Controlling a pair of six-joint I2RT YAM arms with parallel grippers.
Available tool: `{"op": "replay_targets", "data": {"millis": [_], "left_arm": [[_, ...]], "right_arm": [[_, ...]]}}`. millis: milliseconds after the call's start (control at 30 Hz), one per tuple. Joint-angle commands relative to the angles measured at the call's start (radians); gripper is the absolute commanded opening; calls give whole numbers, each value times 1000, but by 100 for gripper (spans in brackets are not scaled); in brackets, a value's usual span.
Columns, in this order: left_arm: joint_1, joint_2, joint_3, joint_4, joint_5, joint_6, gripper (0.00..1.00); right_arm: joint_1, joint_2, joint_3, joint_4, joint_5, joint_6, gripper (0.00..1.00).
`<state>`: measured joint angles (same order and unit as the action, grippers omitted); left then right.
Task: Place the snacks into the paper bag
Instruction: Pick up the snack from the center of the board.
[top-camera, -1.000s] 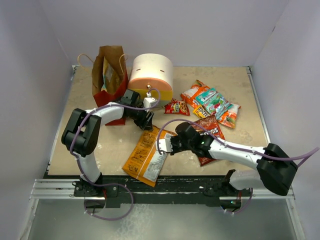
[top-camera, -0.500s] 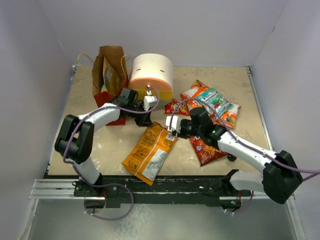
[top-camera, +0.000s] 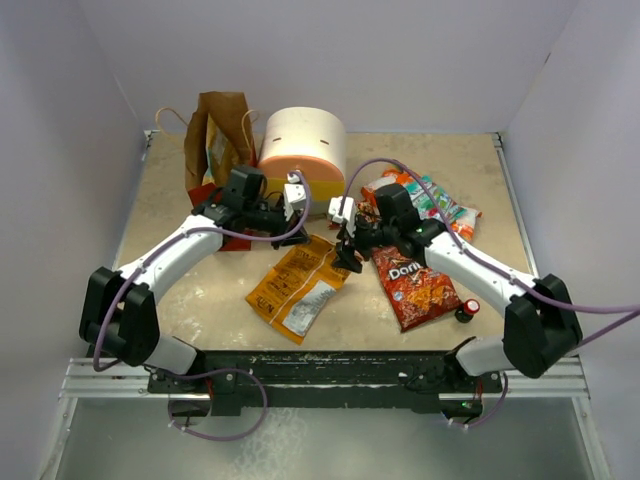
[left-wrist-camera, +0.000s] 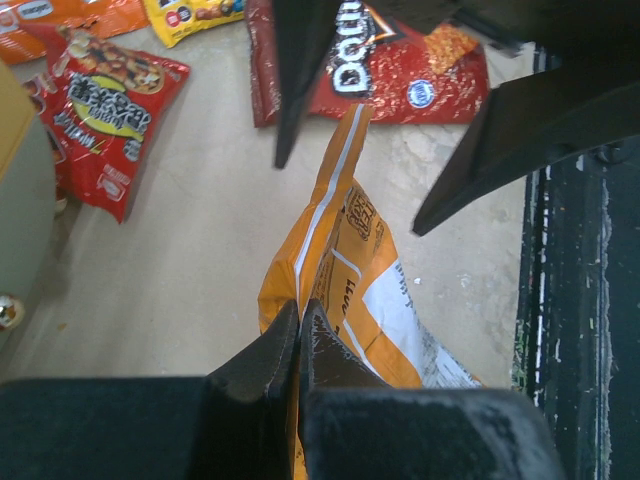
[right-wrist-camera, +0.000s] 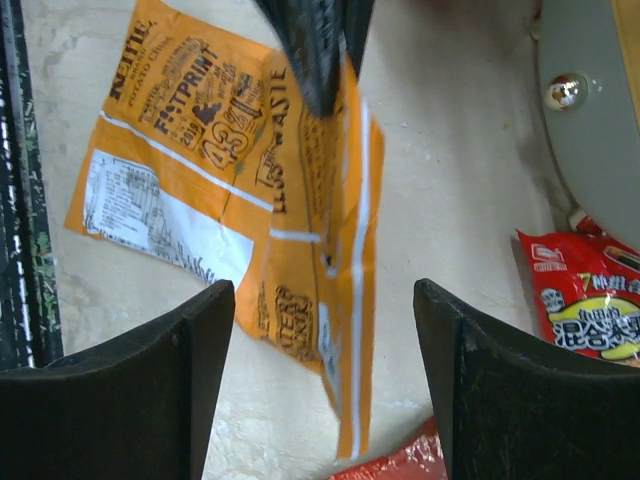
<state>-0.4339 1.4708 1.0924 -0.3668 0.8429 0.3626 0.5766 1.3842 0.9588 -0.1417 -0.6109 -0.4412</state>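
Left end effector (left-wrist-camera: 299, 312) pinches the orange chip bag (left-wrist-camera: 352, 262) by its edge; right end effector (right-wrist-camera: 322, 296) is spread just beside it, empty. Pickup step. Next: close the right end effector on it and let go with the left end effector.

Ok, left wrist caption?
Left gripper pinching the orange chip bag by one edge, open right gripper straddling its far end, Doritos bag beyond.
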Motion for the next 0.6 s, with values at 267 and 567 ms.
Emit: {"op": "replay_targets", "data": {"millis": [267,567], "left_arm": [[-17,-105,21,10,147,34,0],[-4,-168,30,-86,200,177,43]], "right_arm": [[0,111,146,25,-185,83,37],[-19,-68,112,-10,-177,7,0]]}}
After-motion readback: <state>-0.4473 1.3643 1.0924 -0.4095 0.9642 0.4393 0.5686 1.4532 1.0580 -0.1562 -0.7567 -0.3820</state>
